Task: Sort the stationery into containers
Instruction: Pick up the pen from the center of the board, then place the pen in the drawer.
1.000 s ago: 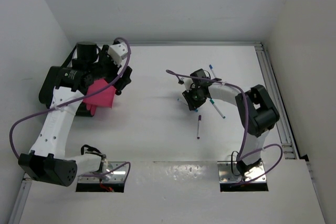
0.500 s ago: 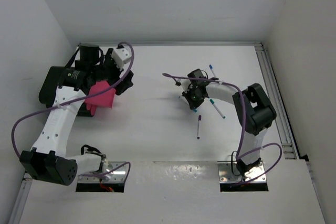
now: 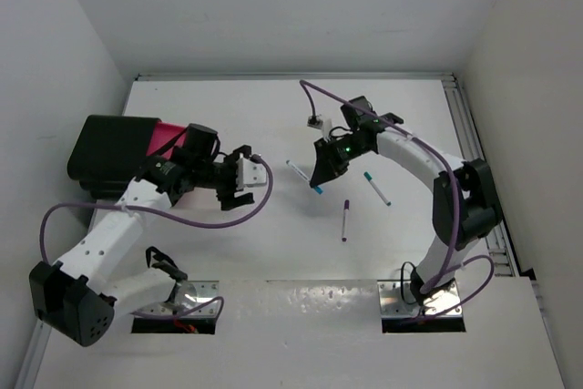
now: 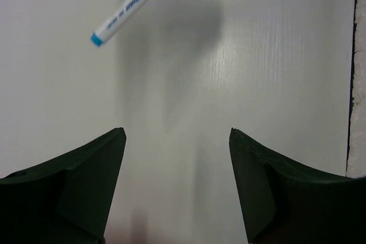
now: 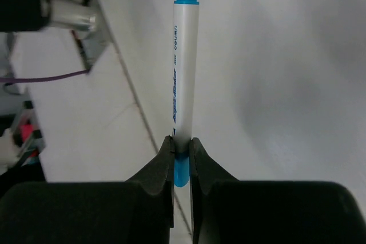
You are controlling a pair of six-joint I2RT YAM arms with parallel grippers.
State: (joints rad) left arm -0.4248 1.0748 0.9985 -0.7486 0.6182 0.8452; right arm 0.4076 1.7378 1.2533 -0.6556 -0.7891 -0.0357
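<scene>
My right gripper is shut on a white pen with a blue cap and holds it above the middle of the table. In the right wrist view the pen sticks straight out from between the fingertips, gripped near its blue cap. My left gripper is open and empty, a little left of that pen. The left wrist view shows the pen's blue end ahead of the open fingers. The black box and the magenta tray stand at the far left, behind the left arm.
A teal-capped pen and a purple-capped pen lie on the table right of centre. A metal rail runs along the right edge. White walls close in the back and sides.
My left arm has swung from over the tray and box toward the table's middle. My right gripper has moved left, now holding the blue-capped pen off the table.
</scene>
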